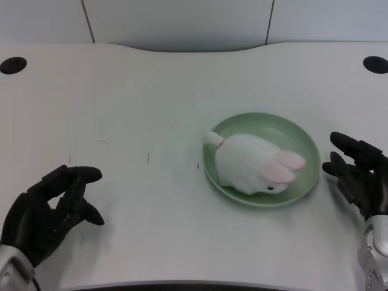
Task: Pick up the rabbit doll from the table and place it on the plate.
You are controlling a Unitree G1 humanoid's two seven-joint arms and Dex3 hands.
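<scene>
Rabbit doll [253, 163] lies on the green plate [303, 140], white plush body across the middle of the dish, pink ears toward the plate's right side, face near the front rim, small tail end poking over the left rim. Plate sits on the white counter [121, 121], right of centre.

Left robot hand [45, 209] is at the lower left, well apart from plate and doll, held above the counter surface. Fingers curled and nearly closed, thumb apart from the rest, nothing held in it.

Right robot hand [357, 176] is at the right edge, just beside the plate's right rim, not touching it as far as I can see, fingers apart.

Two dark round holes in the counter, one far left [13, 65], one far right [375, 64]. A few small dark specks on the surface left of the plate.
</scene>
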